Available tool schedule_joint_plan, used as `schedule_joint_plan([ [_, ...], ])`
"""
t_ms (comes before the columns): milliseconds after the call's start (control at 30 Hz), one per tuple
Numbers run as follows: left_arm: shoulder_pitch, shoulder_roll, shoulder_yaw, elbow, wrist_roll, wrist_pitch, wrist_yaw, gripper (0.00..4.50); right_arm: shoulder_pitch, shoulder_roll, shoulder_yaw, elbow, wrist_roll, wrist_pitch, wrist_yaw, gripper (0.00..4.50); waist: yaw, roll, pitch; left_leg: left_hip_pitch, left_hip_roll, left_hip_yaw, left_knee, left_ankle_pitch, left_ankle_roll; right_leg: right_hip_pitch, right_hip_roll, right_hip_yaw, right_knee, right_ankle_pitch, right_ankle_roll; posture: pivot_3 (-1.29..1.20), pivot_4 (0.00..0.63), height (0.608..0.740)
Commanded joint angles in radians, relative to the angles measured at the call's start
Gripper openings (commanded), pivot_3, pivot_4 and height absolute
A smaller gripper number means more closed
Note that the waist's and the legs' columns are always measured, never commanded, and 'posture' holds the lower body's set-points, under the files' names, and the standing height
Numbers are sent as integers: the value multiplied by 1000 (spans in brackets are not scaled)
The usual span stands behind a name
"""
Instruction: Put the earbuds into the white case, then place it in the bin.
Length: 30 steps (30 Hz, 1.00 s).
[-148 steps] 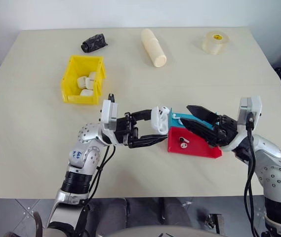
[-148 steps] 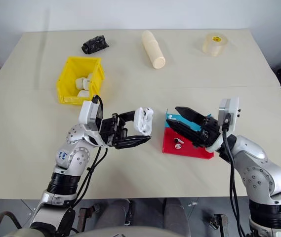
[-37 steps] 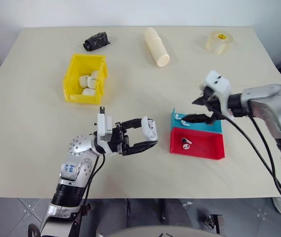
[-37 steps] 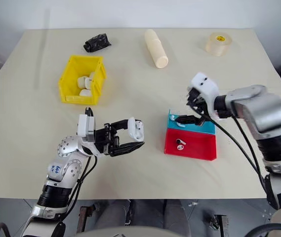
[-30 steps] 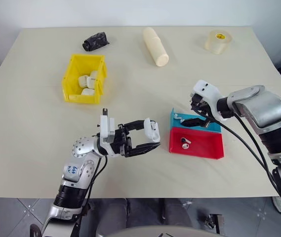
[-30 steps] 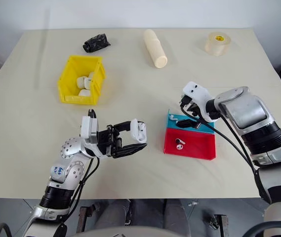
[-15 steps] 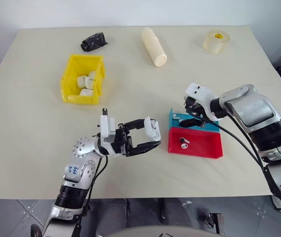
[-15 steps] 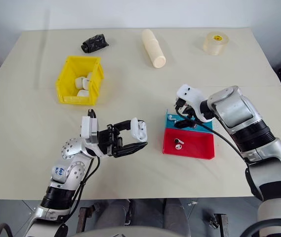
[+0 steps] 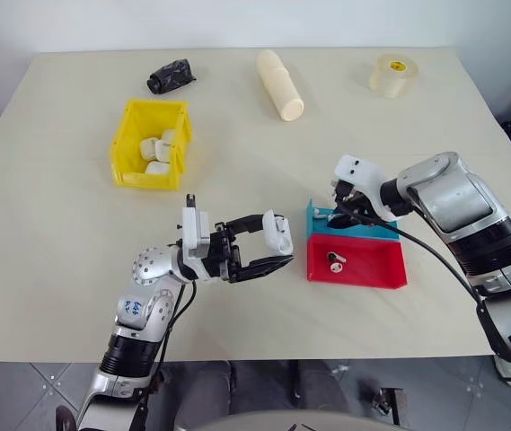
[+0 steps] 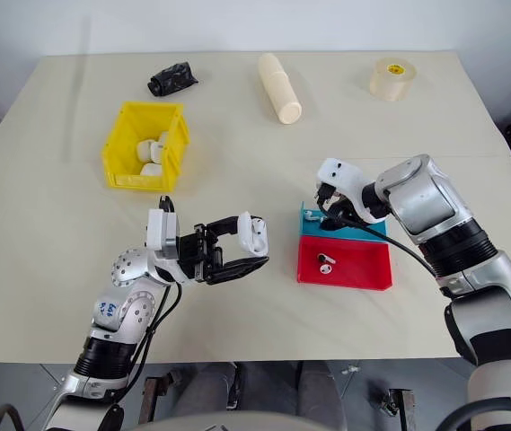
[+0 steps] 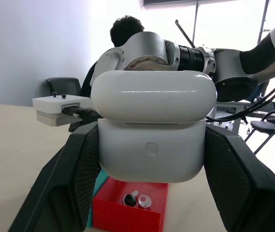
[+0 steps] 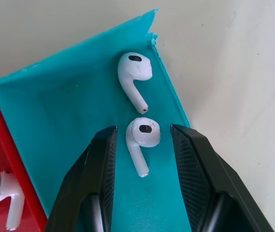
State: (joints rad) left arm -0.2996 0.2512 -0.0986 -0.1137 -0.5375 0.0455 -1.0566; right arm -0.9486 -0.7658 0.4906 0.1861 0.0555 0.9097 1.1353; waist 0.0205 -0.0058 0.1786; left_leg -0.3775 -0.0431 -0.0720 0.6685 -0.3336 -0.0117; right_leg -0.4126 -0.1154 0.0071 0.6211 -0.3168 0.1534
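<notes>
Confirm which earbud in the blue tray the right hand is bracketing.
The earbud lying between the right hand fingers; the other earbud lies beyond them, by the blue tray corner.

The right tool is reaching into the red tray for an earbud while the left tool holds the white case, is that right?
Not quite: the right tool is over the blue tray, not the red tray. The right wrist view shows an earbud between its fingers there. The left tool does hold the white case.

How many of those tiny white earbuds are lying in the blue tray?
2: one earbud lies between the right gripper's fingers, another earbud just beyond it in the blue tray. The gripper may hide more.
</notes>
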Motion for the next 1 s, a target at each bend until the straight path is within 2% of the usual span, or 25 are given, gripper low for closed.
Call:
schedule_joint_plan([
  [33,-6,2,4,-31,0,-18,3,2801,-10,9,0,2,-17,-19,11,1807,-1,0,0,0,0,0,0,0,0,0,0,0,0,0,0,0,150,740],
  [133,-5,2,3,-34,1,-17,6,2801,-5,14,-3,5,-23,-29,14,1260,-2,0,0,0,0,0,0,0,0,0,0,0,0,0,0,0,150,740],
  [200,-4,5,5,-35,-1,-16,4,2801,-2,21,-5,5,-28,-30,13,641,-2,0,0,0,0,0,0,0,0,0,0,0,0,0,0,0,150,740],
  [233,-3,7,6,-35,-1,-16,3,2801,0,24,-8,4,-28,-30,12,498,-3,0,0,0,0,0,0,0,0,0,0,0,0,0,0,0,150,740],
  [433,-6,14,7,-29,-2,-15,-4,2801,25,10,-58,-58,-12,-44,11,498,-4,0,0,0,0,0,0,0,0,0,0,0,0,0,0,0,150,740],
  [600,-33,13,7,1,-1,-14,-13,2801,104,-12,-301,-180,134,-139,24,498,0,0,0,0,0,0,0,0,0,0,0,0,0,0,0,0,150,740],
  [833,-90,-5,16,98,12,-51,-36,2801,389,75,-660,-397,460,-248,54,498,5,0,0,0,0,-1,1,0,0,2,0,-2,1,0,0,0,150,740],
  [1000,-128,-25,20,151,11,-66,-43,2801,471,191,-783,-528,703,-153,-77,498,-2,0,0,0,0,0,3,0,0,2,1,0,1,1,1,0,150,740],
])
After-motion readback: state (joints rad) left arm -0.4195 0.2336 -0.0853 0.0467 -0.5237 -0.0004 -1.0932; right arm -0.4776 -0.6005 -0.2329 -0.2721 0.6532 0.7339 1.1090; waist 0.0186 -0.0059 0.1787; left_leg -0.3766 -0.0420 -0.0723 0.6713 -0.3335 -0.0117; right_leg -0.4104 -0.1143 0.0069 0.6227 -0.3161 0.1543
